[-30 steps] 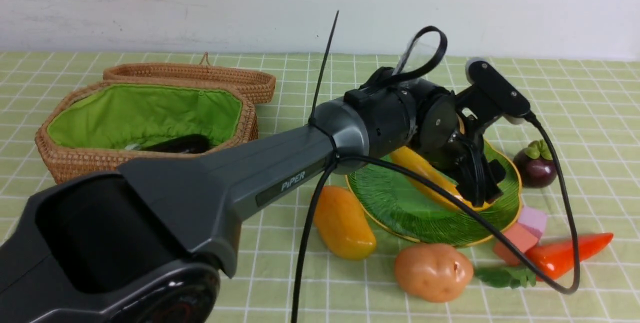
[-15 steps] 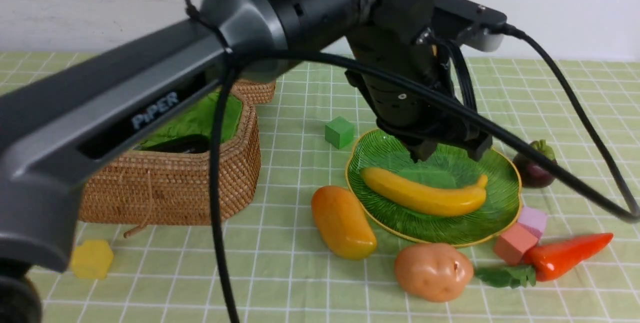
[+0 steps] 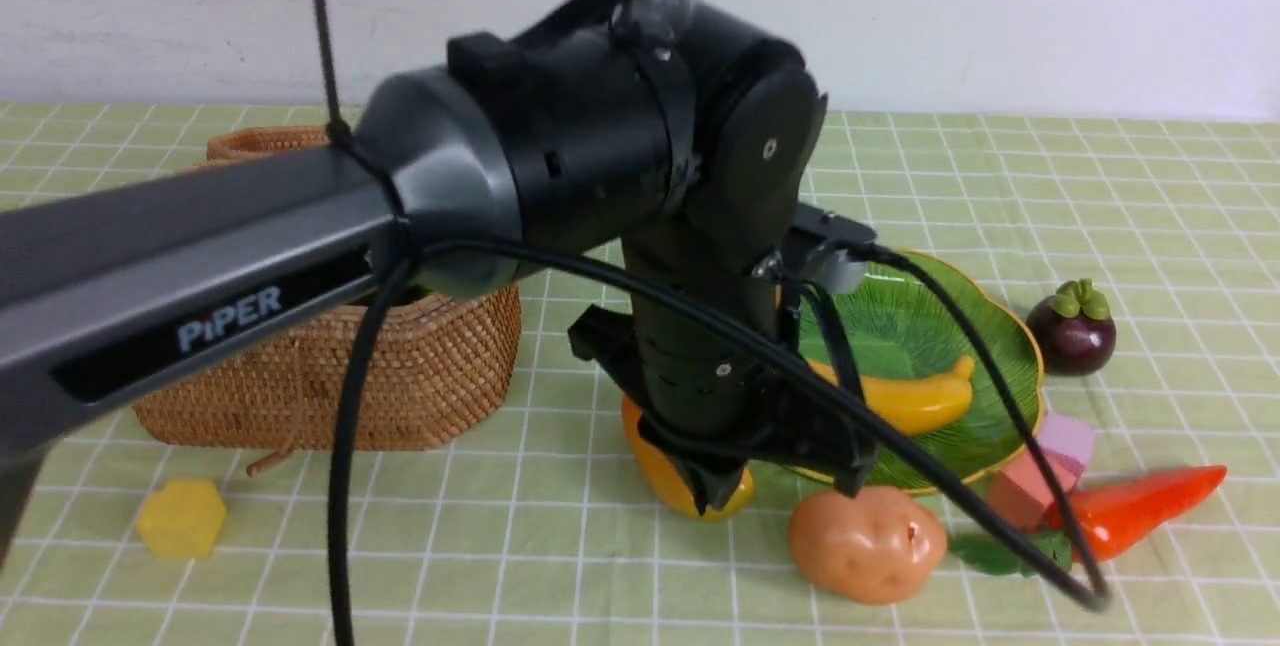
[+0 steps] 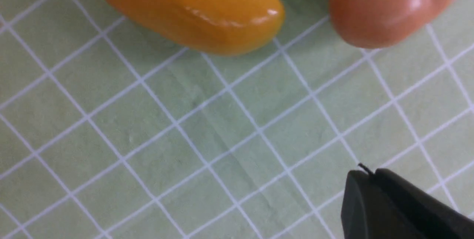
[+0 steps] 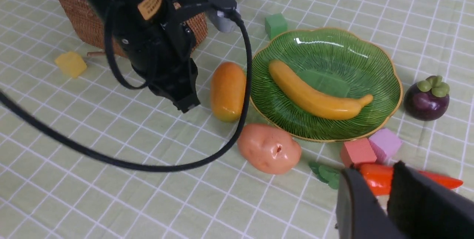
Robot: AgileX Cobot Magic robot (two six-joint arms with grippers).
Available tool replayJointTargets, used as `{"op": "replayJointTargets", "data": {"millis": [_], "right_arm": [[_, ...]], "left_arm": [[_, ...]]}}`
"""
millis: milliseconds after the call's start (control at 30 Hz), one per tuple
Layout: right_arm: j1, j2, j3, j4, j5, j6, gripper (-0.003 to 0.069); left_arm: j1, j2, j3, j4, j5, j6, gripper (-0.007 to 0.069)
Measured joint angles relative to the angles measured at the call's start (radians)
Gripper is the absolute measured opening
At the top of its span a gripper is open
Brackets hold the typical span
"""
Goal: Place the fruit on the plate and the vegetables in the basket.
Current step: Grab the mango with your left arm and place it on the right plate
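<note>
The banana [image 3: 900, 404] lies on the green plate [image 3: 940, 326]. The mango [image 3: 655, 466] lies on the cloth left of the plate, with the potato [image 3: 865, 544] and carrot [image 3: 1140, 511] in front and the mangosteen [image 3: 1070, 331] to the right. My left gripper [image 3: 715, 496] points down just above the mango's near end. Its jaws are together and empty in the left wrist view [image 4: 370, 174]. My right gripper [image 5: 389, 168] is held high, out of the front view, empty, with a narrow gap. The basket [image 3: 400, 386] stands at the left. The eggplant is hidden.
A red block [image 3: 1030, 486] and a lilac block [image 3: 1065, 438] sit between the plate and the carrot. A green block [image 5: 276, 25] lies behind the plate, and a yellow block [image 3: 182, 518] in front of the basket. The left arm's cable [image 3: 1000, 526] loops low over the potato.
My left gripper closed its open jaws, rose from over the plate and swung left and nearer, to above the mango's near end. The banana stays on the plate.
</note>
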Motion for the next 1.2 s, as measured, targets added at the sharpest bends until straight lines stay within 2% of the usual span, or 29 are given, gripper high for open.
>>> {"op": "replayJointTargets", "data": {"millis": [67, 200, 233, 300, 400, 500, 667, 933, 1000, 1167, 1200], "right_arm": [[0.0, 0.0, 0.0, -0.001, 0.002, -0.008, 0.0155], [0.0, 0.0, 0.0, -0.002, 0.003, -0.012, 0.0157], [0.0, 0.0, 0.0, -0.002, 0.003, -0.012, 0.0157], [0.0, 0.0, 0.0, -0.002, 0.003, -0.014, 0.0157], [0.0, 0.0, 0.0, -0.003, 0.003, -0.016, 0.0159], [0.0, 0.0, 0.0, -0.005, 0.002, -0.031, 0.016], [0.0, 0.0, 0.0, -0.005, 0.0, -0.042, 0.016], [0.0, 0.0, 0.0, -0.005, -0.001, -0.058, 0.016], [0.0, 0.0, 0.0, -0.005, -0.001, -0.06, 0.016], [0.0, 0.0, 0.0, -0.005, -0.001, -0.061, 0.016], [0.0, 0.0, 0.0, -0.006, -0.001, -0.061, 0.016]], "left_arm": [[0.023, 0.027, 0.002, -0.007, -0.04, -0.029, 0.0089], [0.08, 0.071, 0.002, -0.043, -0.099, -0.07, 0.0271], [0.096, 0.085, 0.002, -0.055, -0.113, -0.09, 0.0353], [0.12, 0.103, 0.002, -0.072, -0.133, -0.142, 0.0465], [0.143, 0.125, 0.002, -0.079, -0.175, -0.221, 0.0583], [0.147, 0.152, 0.002, -0.078, -0.232, -0.255, 0.0654], [0.147, 0.181, 0.002, -0.075, -0.302, -0.265, 0.0662], [0.149, 0.228, 0.002, -0.029, -0.3, -0.273, 0.0641], [0.149, 0.239, 0.002, -0.018, -0.291, -0.274, 0.0623], [0.149, 0.251, 0.002, 0.072, -0.228, -0.274, 0.0501], [0.149, 0.251, 0.002, 0.084, -0.225, -0.274, 0.0501]]}}
